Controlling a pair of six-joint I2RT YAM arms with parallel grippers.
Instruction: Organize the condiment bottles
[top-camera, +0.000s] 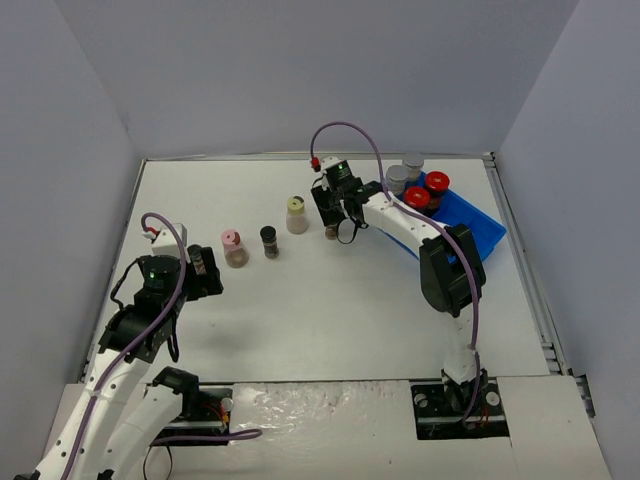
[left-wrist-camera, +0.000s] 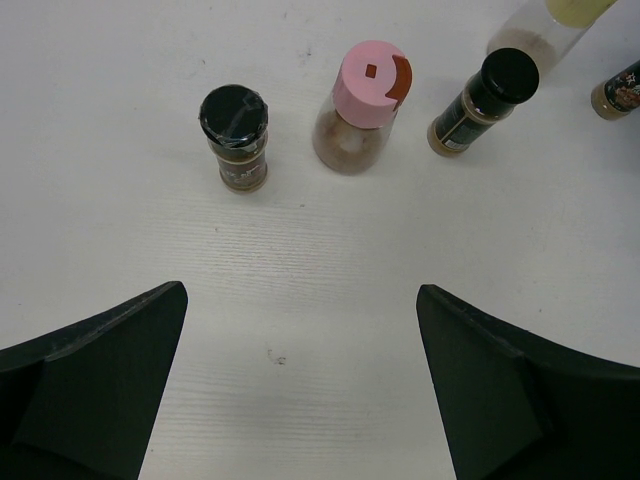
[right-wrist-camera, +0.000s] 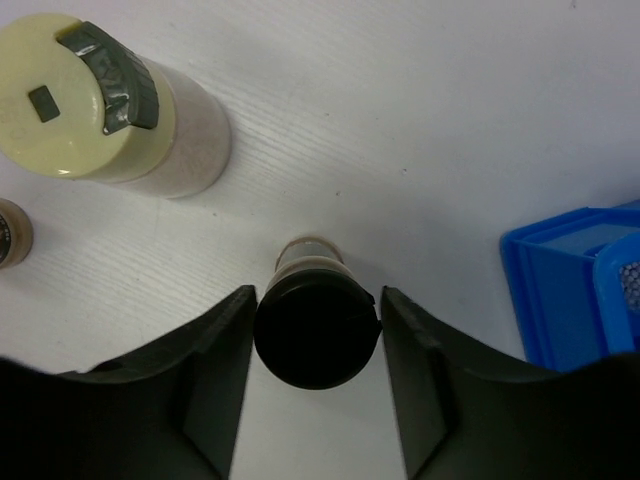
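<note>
Fingers (right-wrist-camera: 205, 385) (right arm (top-camera: 400, 222) outstretched) against dark-capped jar (right-wrist-camera: 316, 335)

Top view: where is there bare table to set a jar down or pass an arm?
Free: the wide table strip between the jar row and the arm bases, and the far-left corner behind the pink-lidded jar. Crowded: the row from the left gripper to the cream-lidded jar and right gripper; the blue tray's far end holds four jars.
</note>
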